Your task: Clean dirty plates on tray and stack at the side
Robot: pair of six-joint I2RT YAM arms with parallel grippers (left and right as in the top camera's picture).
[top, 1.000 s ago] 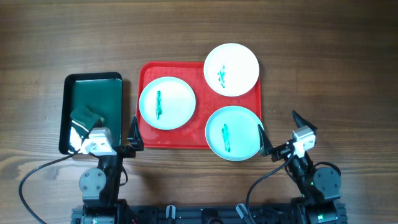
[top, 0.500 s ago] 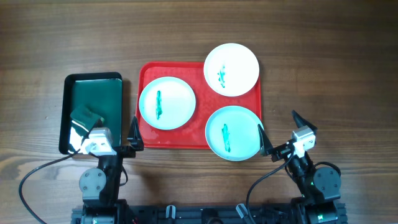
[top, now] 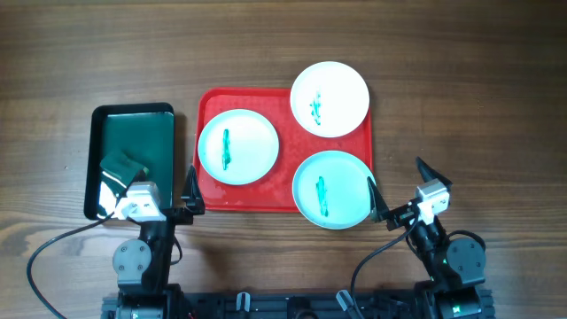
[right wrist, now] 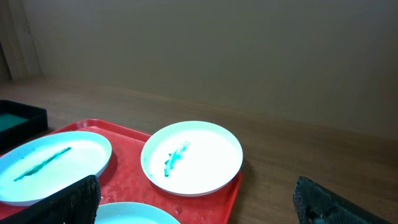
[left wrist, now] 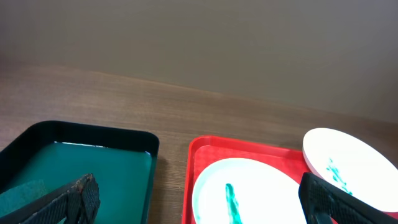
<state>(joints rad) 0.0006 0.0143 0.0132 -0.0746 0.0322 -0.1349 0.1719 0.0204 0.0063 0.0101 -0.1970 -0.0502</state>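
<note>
The red tray (top: 211, 103) lies mid-table with three white plates on it, each bearing a green smear. One plate (top: 238, 146) sits at the tray's left. A second (top: 330, 98) overhangs the far right corner, and a third (top: 332, 189) overhangs the near right edge. My left gripper (top: 149, 190) is open at the tray's near left corner, one finger over the green tray and one by the red rim. My right gripper (top: 400, 186) is open just right of the near plate. Both grippers are empty. The left wrist view shows the left plate (left wrist: 249, 193). In the right wrist view the far plate (right wrist: 191, 157) lies ahead.
A dark green, black-rimmed tray (top: 133, 110) stands left of the red one, with a green cloth or sponge (top: 122, 166) in its near part. Bare wooden table (top: 461, 97) surrounds both trays.
</note>
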